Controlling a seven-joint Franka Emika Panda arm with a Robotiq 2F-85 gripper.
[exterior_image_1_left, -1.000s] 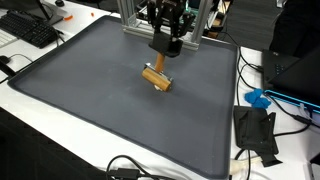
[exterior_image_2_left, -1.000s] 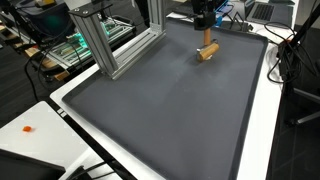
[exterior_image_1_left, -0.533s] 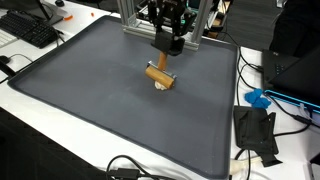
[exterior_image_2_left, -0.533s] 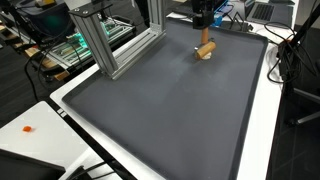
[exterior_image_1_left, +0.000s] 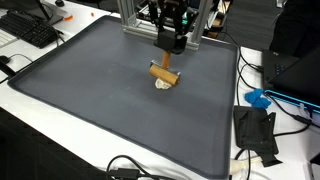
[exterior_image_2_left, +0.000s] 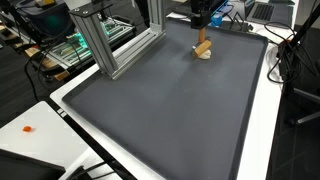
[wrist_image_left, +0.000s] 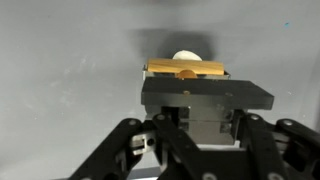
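In an exterior view, the black gripper (exterior_image_1_left: 165, 58) looks clamped on a short tan wooden cylinder (exterior_image_1_left: 163, 74) at its 6 o'clock, above the dark grey rubber mat (exterior_image_1_left: 90, 90). In an exterior view, gripper (exterior_image_2_left: 202, 33) and cylinder (exterior_image_2_left: 203, 50) look clearly distinct. In the wrist view, the gripper (wrist_image_left: 190, 88), its jaws drawn together, hides the cylinder's (wrist_image_left: 187, 69) near side.

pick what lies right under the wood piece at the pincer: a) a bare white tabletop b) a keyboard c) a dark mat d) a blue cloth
c: in an exterior view the wood piece at the pincer is over the dark mat, well inside its edges.
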